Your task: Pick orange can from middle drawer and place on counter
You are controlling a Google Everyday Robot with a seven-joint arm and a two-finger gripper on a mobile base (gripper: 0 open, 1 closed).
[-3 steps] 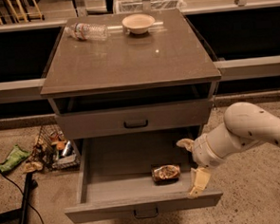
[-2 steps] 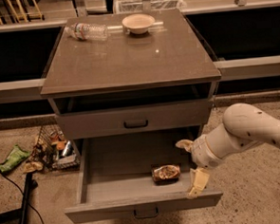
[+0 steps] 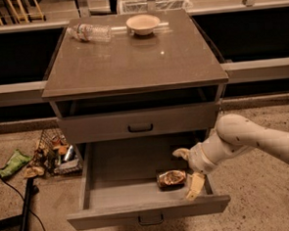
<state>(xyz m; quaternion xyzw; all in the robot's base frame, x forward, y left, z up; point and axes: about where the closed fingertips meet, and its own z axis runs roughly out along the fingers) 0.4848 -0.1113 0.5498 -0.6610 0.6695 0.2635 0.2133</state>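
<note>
Slightly leftward since a second ago, the gripper has edged toward the orange can, which has not moved.

The middle drawer is pulled open and the can lies on its side near the front right of the drawer floor, long axis running left to right along the drawer front. The jaws are spread open just right of the can, not yet around it. In my judgement, grasping, lifting and placing on the counter all remain.

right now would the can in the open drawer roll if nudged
Probably: the can lies on its side on the smooth drawer floor. Its shiny metal skin may slip or dent. The tool, open beside it, should close gently.
</note>
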